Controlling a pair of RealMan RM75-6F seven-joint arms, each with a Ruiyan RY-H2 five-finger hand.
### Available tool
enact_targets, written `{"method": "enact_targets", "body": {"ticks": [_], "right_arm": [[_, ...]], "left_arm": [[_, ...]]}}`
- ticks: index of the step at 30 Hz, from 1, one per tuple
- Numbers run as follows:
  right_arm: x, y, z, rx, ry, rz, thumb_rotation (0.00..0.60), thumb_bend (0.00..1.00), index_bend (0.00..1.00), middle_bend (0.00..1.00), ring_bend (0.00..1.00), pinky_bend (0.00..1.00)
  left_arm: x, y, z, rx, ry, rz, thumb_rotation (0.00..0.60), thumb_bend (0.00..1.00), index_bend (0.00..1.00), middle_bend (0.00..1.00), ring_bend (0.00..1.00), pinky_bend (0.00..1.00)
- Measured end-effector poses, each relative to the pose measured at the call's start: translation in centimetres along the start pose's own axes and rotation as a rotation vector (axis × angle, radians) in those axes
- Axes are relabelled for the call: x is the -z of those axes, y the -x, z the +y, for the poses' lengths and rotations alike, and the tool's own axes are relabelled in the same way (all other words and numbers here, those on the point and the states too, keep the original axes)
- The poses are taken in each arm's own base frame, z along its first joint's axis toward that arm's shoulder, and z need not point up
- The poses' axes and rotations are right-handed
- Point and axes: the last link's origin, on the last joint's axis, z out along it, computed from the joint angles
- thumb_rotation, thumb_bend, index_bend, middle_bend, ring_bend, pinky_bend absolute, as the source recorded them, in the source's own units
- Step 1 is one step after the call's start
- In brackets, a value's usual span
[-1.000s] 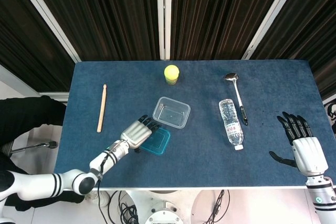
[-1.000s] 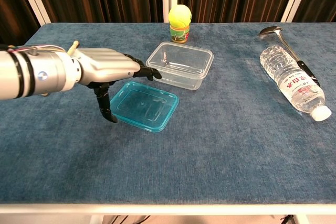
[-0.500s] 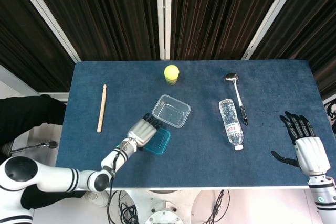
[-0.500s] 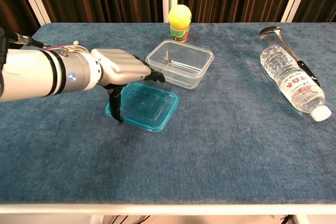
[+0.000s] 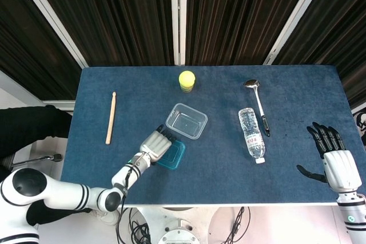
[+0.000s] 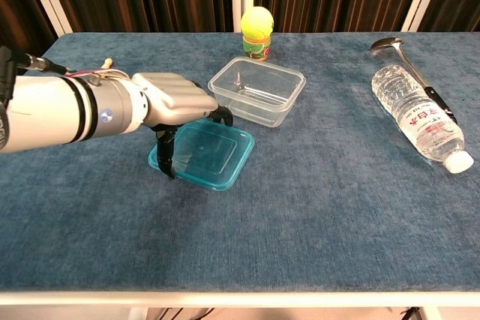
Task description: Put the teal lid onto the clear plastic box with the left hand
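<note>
The teal lid (image 5: 174, 156) (image 6: 211, 155) lies on the blue table just in front of the clear plastic box (image 5: 187, 122) (image 6: 257, 90), which stands empty with its open side up. My left hand (image 5: 155, 144) (image 6: 174, 97) covers the lid's left end. Its thumb presses the near left edge and its fingers curl down over the far edge beside the box, so it grips the lid. The lid is still low on the cloth. At the table's right front corner my right hand (image 5: 334, 161) hovers open with fingers spread, holding nothing; the chest view does not show it.
A small jar with a yellow top (image 5: 186, 80) (image 6: 256, 33) stands behind the box. A water bottle (image 5: 251, 134) (image 6: 417, 119) lies to the right, beside a metal ladle (image 5: 257, 102) (image 6: 409, 61). A wooden stick (image 5: 110, 117) lies at the far left.
My left hand has moved to the right over the lid and lowered. Its thumb and fingers have closed on the lid's edges, and the lid has shifted slightly left. The right hand has barely moved.
</note>
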Motion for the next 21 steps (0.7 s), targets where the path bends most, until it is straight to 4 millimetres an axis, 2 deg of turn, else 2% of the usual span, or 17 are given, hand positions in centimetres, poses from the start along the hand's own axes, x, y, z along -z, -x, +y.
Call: {"method": "enact_targets", "body": {"ticks": [7,12,16,21], "right_arm": [[0.2,-0.3,-0.1,0.005,-0.007,0.009,0.6,0.07,0.0,0.0,0.0,0.0],[0.1,-0.2,-0.2,0.004,-0.006,0.008,0.6,0.07,0.0,0.0,0.0,0.0],[0.1,-0.2,-0.1,0.005,0.0,0.004,0.6,0.07,0.0,0.0,0.0,0.0],[0.3,-0.4,0.1,0.014,0.026,0.005,0.6,0.07,0.0,0.0,0.0,0.0]], "left_arm": [[1.8,-1.1,-1.3,0.019,-0.007,0.049,0.6,0.09,0.33,0.31,0.18,0.09],[3.2,-3.4,-3.2,-0.004,-0.037,0.106,0.6,0.09,0.33,0.31,0.18,0.08],[2.2,-5.5,-3.0,-0.035,-0.013,0.137,0.6,0.09,0.33,0.31,0.18,0.05],[-0.9,-8.2,-2.6,-0.105,0.031,0.145,0.6,0.09,0.34,0.31,0.18,0.03]]}}
